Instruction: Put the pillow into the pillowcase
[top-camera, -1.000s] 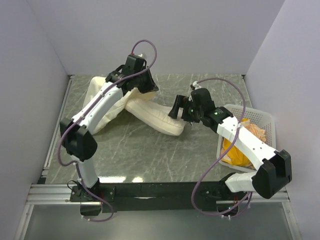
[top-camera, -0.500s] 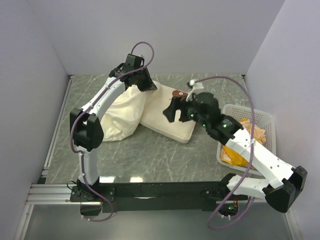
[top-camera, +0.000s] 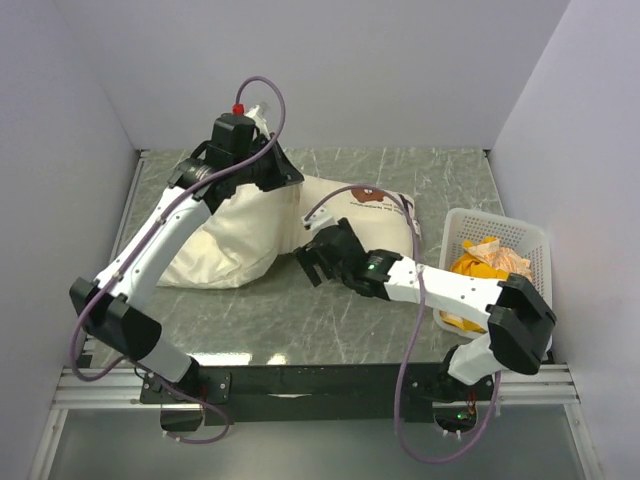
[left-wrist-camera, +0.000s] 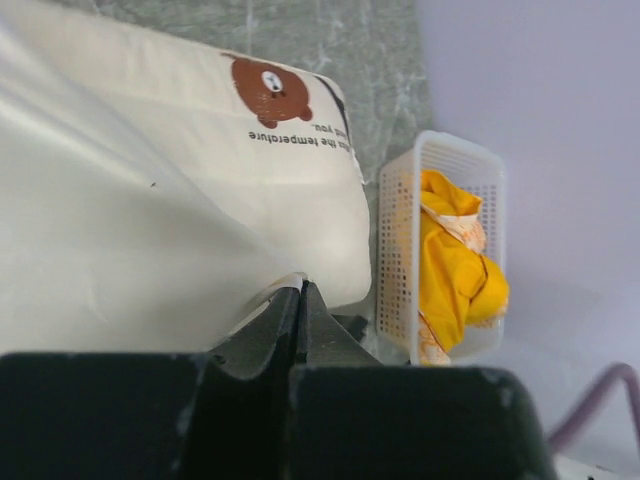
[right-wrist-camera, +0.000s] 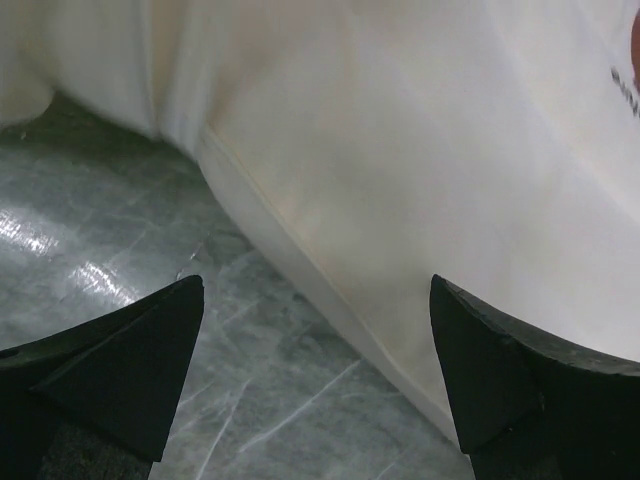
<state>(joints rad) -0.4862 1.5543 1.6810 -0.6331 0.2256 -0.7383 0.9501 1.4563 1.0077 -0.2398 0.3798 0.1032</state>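
The pillow (top-camera: 365, 215), cream with a brown bear face and black text, lies flat at the middle back of the table. The limp plain pillowcase (top-camera: 225, 240) bulges to its left and overlaps the pillow's left end. My left gripper (top-camera: 275, 178) is raised over that overlap, shut on a pillowcase edge; in the left wrist view the gripper (left-wrist-camera: 300, 290) pinches cream fabric of the pillowcase (left-wrist-camera: 120, 240) above the pillow (left-wrist-camera: 280, 150). My right gripper (top-camera: 312, 262) is open, low at the pillow's near left corner. In the right wrist view the gripper (right-wrist-camera: 315, 292) straddles the seam of the pillow (right-wrist-camera: 400, 150).
A white perforated basket (top-camera: 520, 235) holding yellow cloth (top-camera: 480, 272) stands at the right edge, also seen as the basket (left-wrist-camera: 400, 250) in the left wrist view. Grey walls enclose the marbled green table (top-camera: 260, 320) on three sides.
The right arm has swung down and left, from above the pillow to its near left corner. The left arm has pulled the pillowcase edge leftward. The pillow now lies flatter and further right.
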